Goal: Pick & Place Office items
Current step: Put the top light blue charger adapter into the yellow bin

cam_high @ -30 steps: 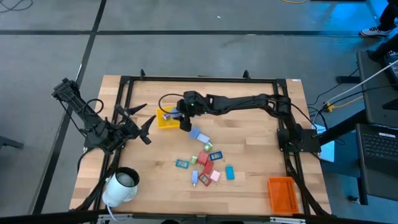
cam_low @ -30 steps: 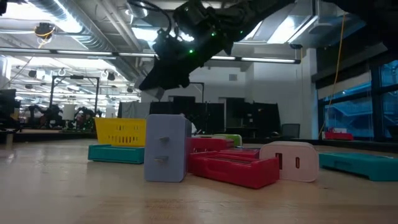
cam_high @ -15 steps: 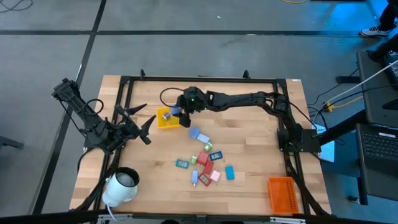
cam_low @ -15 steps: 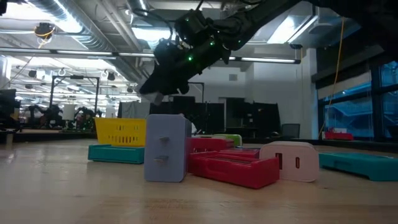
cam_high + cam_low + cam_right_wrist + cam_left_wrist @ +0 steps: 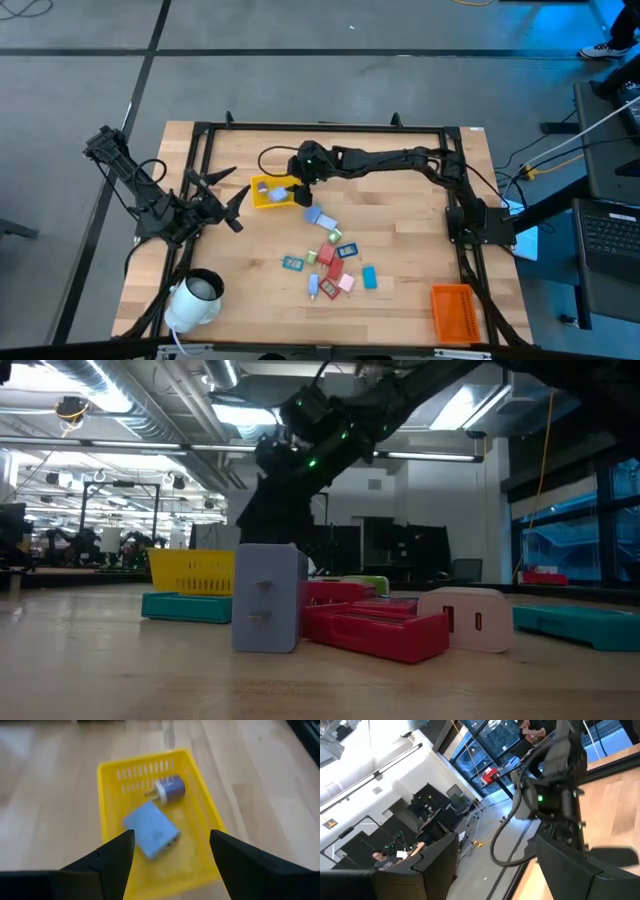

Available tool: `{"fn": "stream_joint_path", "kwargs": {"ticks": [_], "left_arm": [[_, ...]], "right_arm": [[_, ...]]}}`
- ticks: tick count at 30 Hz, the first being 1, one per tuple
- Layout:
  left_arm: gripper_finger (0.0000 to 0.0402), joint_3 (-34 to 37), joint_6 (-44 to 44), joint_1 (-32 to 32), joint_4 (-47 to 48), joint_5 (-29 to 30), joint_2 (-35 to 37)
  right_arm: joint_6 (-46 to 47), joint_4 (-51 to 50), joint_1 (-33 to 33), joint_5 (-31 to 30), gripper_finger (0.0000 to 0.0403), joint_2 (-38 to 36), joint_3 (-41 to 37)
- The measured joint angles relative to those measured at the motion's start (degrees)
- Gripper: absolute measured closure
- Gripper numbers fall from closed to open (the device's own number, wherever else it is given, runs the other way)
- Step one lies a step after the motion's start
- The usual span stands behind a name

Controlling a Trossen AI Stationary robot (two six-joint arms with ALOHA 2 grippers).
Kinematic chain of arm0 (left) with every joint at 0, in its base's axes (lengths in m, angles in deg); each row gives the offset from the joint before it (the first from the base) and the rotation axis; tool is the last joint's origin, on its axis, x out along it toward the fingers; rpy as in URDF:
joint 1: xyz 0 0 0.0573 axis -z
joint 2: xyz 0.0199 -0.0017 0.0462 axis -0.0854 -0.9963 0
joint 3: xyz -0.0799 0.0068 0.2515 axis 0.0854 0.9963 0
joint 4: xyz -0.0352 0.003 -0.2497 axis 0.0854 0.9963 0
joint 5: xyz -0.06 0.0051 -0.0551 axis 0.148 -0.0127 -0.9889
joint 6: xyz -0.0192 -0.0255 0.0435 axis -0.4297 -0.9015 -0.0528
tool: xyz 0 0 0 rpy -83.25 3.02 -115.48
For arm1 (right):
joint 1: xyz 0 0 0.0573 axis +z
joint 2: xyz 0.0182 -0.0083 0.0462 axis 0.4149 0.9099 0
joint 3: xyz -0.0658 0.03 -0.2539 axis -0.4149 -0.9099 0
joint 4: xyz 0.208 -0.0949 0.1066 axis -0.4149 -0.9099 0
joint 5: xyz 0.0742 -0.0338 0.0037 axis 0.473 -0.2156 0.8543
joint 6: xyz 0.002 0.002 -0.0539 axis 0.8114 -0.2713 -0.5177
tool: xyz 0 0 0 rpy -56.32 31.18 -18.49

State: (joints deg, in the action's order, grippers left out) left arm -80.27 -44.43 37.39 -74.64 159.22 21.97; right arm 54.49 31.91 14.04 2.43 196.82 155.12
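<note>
The right claw (image 5: 167, 852) hung spread and empty over the yellow tray (image 5: 112, 805), where a light blue piece (image 5: 151, 834) lay, while the other office items (image 5: 330, 262) sat clustered mid-tabletop (image 5: 400, 230). They looked light, rigid and smooth, best pinched across their narrow sides. The left claw (image 5: 215, 197) waited spread at the tabletop's left edge.

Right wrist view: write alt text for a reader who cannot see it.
The right hand, fingers open, hovers over a yellow tray on the wooden table. Inside lie a light blue flat piece and a small purple plug-like item.
</note>
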Motion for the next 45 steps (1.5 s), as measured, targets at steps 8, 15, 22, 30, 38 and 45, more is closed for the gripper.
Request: {"fn": "stream_joint_path", "kwargs": {"ticks": [8,15,22,30,38,45], "left_arm": [[0.0141,0.0,0.4,0.0,0.8,0.0,0.3],[0.0141,0.0,0.0,0.0,1.1,0.0,0.4],[0.0141,0.0,-0.5,0.0,1.1,0.0,0.4],[0.0141,0.0,-0.6,0.0,1.1,0.0,0.4],[0.0141,0.0,-0.6,0.0,1.1,0.0,0.4],[0.0141,0.0,-0.7,0.0,1.0,0.0,0.4]], "right_arm": [[-8.6,-22.0,5.5,-7.5,0.0142,-4.3,0.0],[-16.0,-28.4,10.8,-11.0,0.0142,-4.5,0.0],[-29.1,-27.6,12.5,-8.4,0.0142,-3.8,0.0],[-40.3,-23.2,11.9,-4.9,0.0142,-3.0,0.0],[-35.5,-24.1,10.3,-2.2,0.0142,-1.7,-1.4],[-36.2,-24.1,9.8,-2.2,0.0142,0.7,-1.3]]}}
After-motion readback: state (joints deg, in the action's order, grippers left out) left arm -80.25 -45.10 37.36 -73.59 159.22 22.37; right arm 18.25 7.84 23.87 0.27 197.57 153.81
